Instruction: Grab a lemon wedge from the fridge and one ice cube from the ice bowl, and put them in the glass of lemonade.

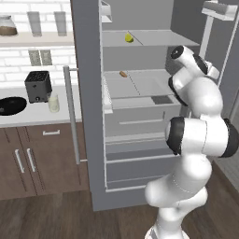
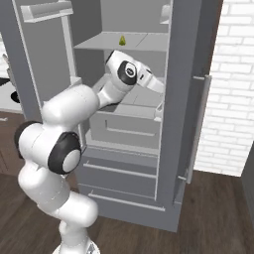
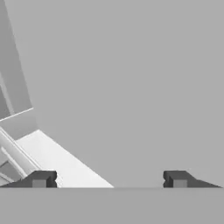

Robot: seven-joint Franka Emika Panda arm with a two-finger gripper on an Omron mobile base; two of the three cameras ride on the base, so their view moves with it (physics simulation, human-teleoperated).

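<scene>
The fridge [image 1: 88, 140] stands open, and my arm reaches into it at the middle shelf's height. The lemon wedge [image 1: 129, 38] [image 2: 121, 39] lies on the upper shelf, above and apart from my hand. My gripper [image 3: 109, 180] is open, its two fingertips [image 3: 41, 179] wide apart with nothing between them, facing a plain grey inner wall. On the counter to the left sit the black ice bowl [image 1: 10, 105] and the glass of lemonade [image 1: 54, 102]. The ice cube cannot be made out in the bowl.
A small brown-orange food item [image 1: 123, 73] lies on the middle shelf. A black toaster [image 1: 37, 86] stands behind the glass. The fridge's left door, with its long silver handle [image 1: 72, 116], swings out toward the counter. Drawers fill the fridge's lower part.
</scene>
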